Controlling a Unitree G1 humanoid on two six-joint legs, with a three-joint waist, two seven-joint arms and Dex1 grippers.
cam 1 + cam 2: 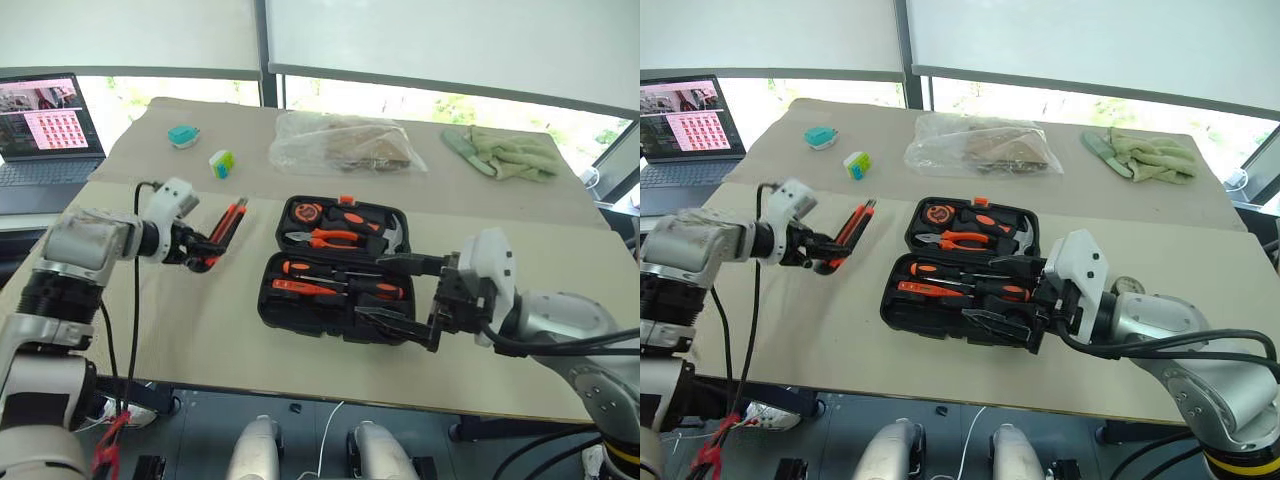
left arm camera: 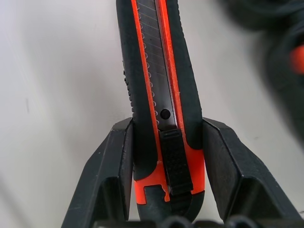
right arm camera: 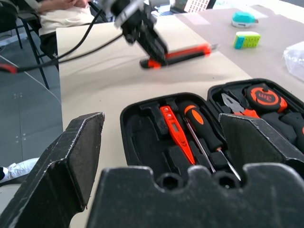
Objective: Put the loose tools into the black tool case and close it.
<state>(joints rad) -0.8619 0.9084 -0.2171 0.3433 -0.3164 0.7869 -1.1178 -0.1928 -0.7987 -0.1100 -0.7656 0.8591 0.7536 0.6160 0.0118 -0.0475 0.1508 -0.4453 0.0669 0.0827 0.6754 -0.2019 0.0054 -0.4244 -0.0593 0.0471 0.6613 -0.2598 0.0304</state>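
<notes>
Left gripper (image 1: 205,250), left of centre: fingers (image 2: 107,180) pinch the knife (image 2: 159,90) at its butt end, one on each flank; the blade end angles up over the desk (image 1: 200,330).

Right gripper (image 1: 405,295), lower right: fingers (image 3: 71,156) spread wide, empty, hovering at the near right edge of the case (image 1: 335,270).

Case: centre of the desk, open flat, with screwdrivers (image 1: 340,288) seated in the near half and pliers (image 1: 330,238) and tape measure (image 1: 305,212) in the far half.

Writing: none readable.

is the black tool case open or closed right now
Open: the black tool case lies spread flat on the table, pliers and screwdrivers showing inside.
</notes>
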